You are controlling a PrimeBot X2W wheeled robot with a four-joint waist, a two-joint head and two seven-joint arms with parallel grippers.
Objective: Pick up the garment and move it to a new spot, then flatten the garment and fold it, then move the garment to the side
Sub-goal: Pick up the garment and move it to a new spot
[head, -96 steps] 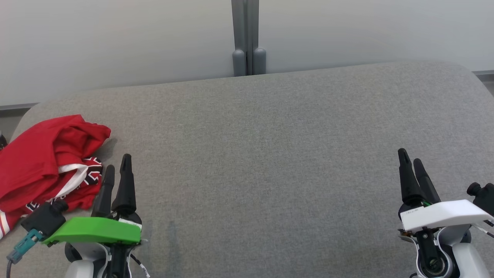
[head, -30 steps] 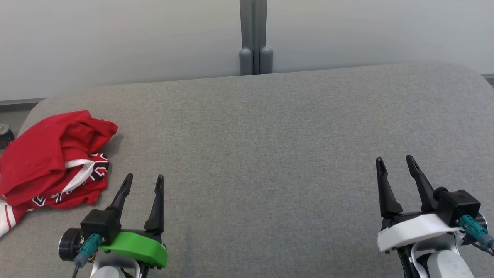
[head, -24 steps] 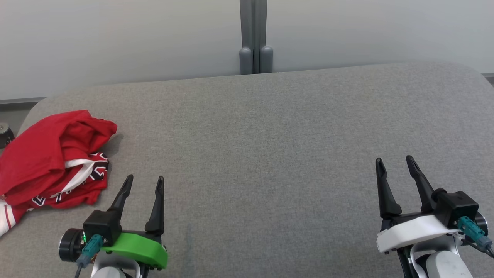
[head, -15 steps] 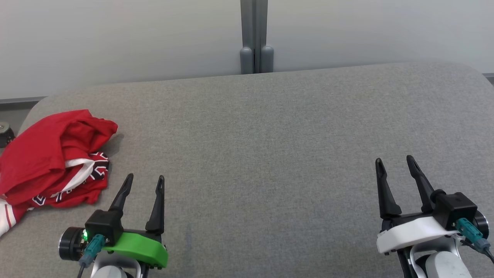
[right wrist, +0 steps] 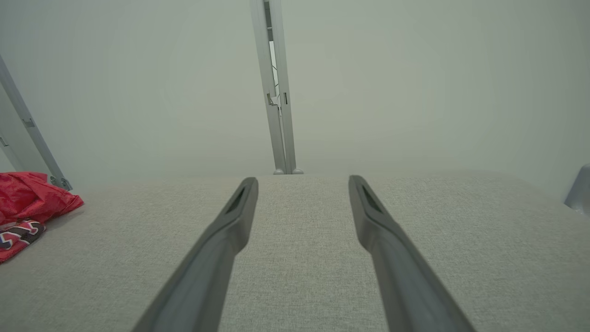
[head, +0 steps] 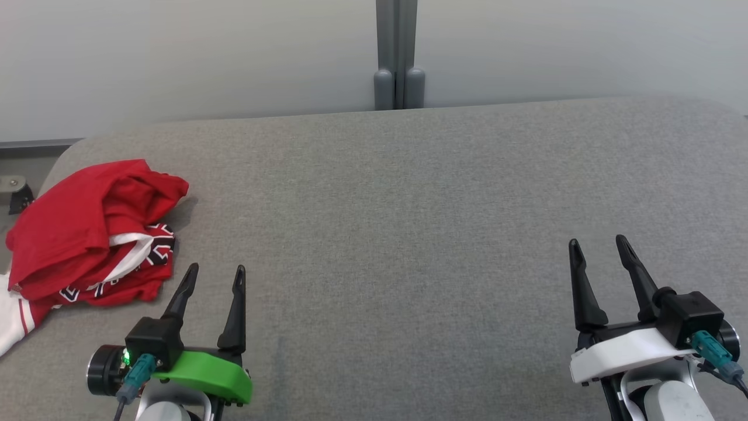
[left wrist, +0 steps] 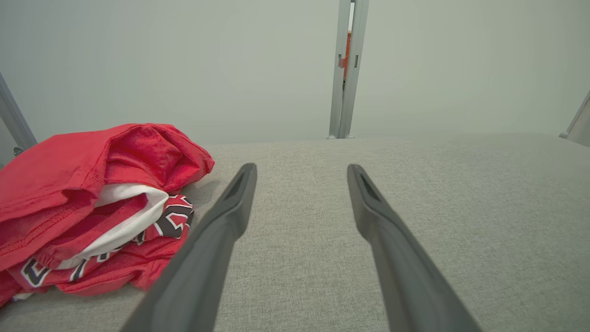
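The garment (head: 87, 234) is a red piece with white and dark patterned parts, lying crumpled in a heap at the far left of the grey padded surface (head: 409, 204). The left wrist view shows the garment (left wrist: 87, 203) to the left of the fingers, and the right wrist view catches the garment (right wrist: 27, 207) at its left edge. My left gripper (head: 214, 270) stands open just right of the heap, apart from it, with nothing between its fingers. Far off at the lower right, my right gripper (head: 598, 241) is open and empty too.
A pale wall with a grey vertical post (head: 398, 55) runs behind the surface. The surface's rounded left end (head: 64, 155) lies close behind the heap, with a small metal fitting (head: 14, 190) on the floor beyond it.
Both grippers stayed open, moved a few centimetres early on and are still moving now. The whole picture has slid slightly right, so the camera turned.
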